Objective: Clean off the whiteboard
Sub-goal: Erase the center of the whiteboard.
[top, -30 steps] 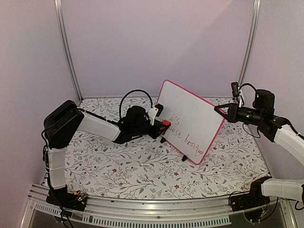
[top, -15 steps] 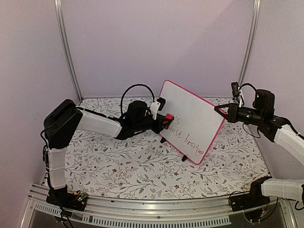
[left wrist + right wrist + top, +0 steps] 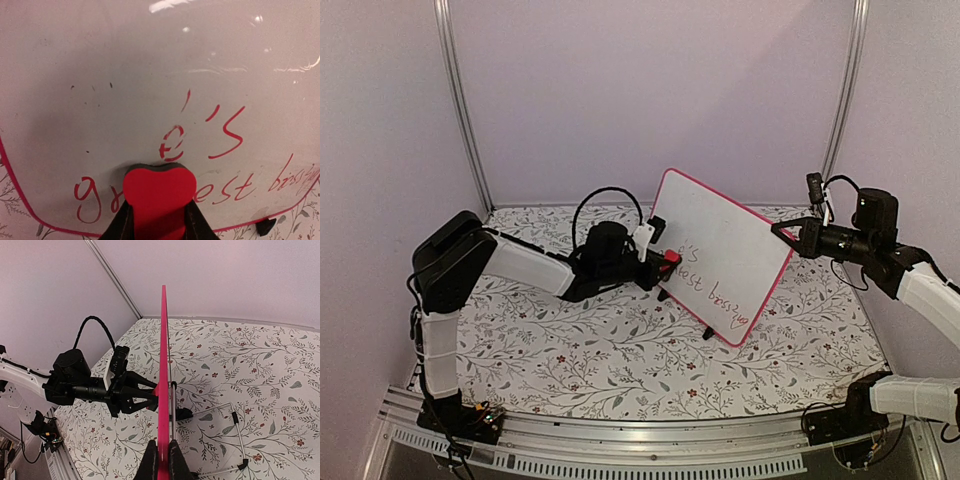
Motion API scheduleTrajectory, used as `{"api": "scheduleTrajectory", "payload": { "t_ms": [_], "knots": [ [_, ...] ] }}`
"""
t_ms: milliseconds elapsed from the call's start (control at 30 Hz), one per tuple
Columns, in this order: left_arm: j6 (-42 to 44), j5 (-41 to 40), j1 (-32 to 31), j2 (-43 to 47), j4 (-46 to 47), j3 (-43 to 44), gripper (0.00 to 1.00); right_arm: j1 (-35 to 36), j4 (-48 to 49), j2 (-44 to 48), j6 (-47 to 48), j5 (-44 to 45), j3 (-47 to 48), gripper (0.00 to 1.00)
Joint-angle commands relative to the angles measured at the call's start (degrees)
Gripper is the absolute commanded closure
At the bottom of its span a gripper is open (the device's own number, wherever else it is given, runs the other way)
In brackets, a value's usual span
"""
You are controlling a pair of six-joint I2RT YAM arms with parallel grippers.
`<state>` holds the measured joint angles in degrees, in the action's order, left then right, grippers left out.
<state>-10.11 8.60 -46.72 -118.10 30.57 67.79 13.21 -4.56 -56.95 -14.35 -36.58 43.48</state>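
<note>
The whiteboard (image 3: 720, 255) stands tilted on the floral-patterned table (image 3: 570, 350), right of the middle and between the two arms, its thin red-pink frame rounded at the corners and its white face turned toward the left arm. Its upper part is blank apart from a few faint specks. Red handwriting (image 3: 225, 132) runs across the lower part: the left wrist view shows "e's" on one line and, beneath it, a longer line that starts with a looped "g" and includes "est". A small black foot (image 3: 707, 333) shows under the bottom edge, and from the right wrist view a thin wire stand (image 3: 227, 407) with black tips sits on the table behind the board. A red eraser (image 3: 159, 192) with a heart-shaped outline and a dark layer on its working side lies against the board's lower line of writing, hiding the letters after the "g". The left gripper (image 3: 658, 262) has its two fingers clamped on the sides of that eraser, the arm reaching in low from the left. The right gripper (image 3: 161, 460) is pinched on the board's frame at its right-hand edge, one finger on each face, with the board seen edge-on running straight away from its camera.
</note>
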Motion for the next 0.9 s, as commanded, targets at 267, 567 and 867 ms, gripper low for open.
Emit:
{"api": "scheduleTrajectory", "payload": {
  "t_ms": [267,567,867],
  "knots": [
    [1.3,-1.76,-0.61,-0.52,-1.54,5.77,1.0,1.31,-4.63,-0.5,0.37,-3.84,-1.74,1.0],
    [1.61,-3.24,-0.35,-1.34,-2.88,8.59,1.0,1.36,-4.69,-0.79,0.37,-3.98,-1.56,1.0],
    [0.6,-3.8,-0.61,-0.99,-0.84,0.85,1.0,1.28,-4.66,-0.96,0.45,-4.01,-1.39,1.0]
  ]
}}
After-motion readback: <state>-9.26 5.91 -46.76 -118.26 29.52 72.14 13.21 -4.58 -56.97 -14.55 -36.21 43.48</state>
